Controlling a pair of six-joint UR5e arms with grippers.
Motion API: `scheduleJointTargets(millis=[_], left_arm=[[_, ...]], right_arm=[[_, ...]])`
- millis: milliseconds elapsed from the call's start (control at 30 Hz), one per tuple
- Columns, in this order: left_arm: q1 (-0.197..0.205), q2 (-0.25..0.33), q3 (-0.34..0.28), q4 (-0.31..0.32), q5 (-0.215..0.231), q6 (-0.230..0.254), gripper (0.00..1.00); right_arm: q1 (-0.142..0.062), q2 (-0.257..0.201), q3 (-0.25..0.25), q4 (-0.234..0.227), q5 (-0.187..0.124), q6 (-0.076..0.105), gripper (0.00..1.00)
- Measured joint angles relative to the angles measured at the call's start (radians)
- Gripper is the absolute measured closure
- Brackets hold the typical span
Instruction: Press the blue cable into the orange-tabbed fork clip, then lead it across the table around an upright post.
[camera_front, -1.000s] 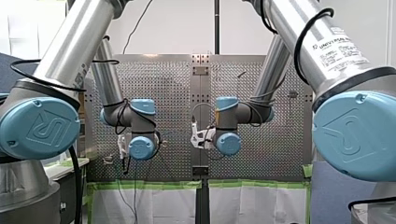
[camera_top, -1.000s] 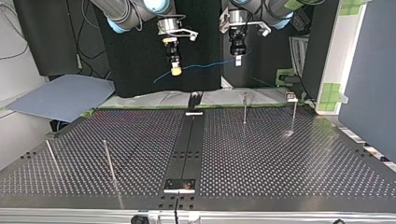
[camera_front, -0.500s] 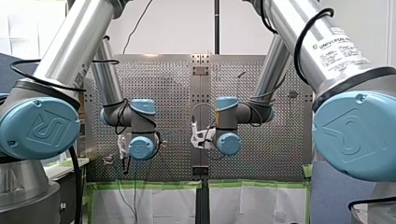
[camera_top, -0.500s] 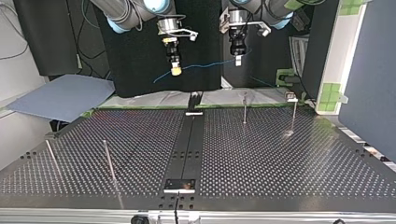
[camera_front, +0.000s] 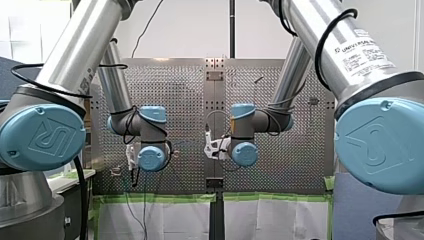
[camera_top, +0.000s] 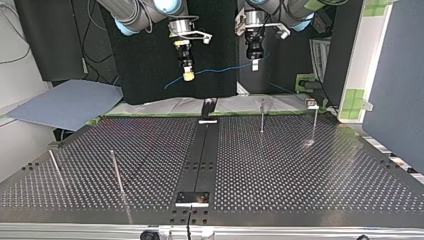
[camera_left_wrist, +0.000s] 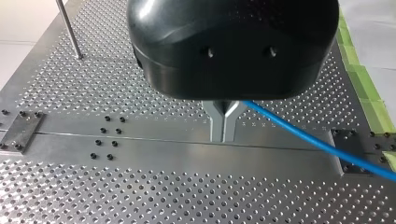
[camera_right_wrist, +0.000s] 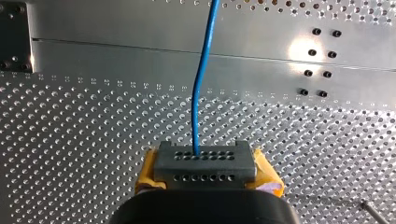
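**Silver arms, blue caps**

My left arm (camera_front: 75, 55) and my right arm (camera_front: 310, 22) are built of silver tubes, capped in pale blue, looped with black cables (camera_front: 327, 30). A printed label (camera_front: 362, 50) is borne by the right. My left gripper (camera_left_wrist: 223, 135) is housed in black — my right gripper (camera_right_wrist: 205, 163) is padded yellow.

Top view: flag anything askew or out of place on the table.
The two posts at the top view's left lean, the two posts at its right less so; possibly just the camera's angle. The blue cable hangs in air between my right gripper and my left gripper.
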Motion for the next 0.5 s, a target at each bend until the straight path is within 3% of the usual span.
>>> scheduleJointTargets(millis=[500], left_arm=[[0.004,-0.011,0.001,-0.008,0.006,0.005,1.00]], right_arm=[[0.000,-0.001,0.000,0.000,0.000,0.000,1.00]])
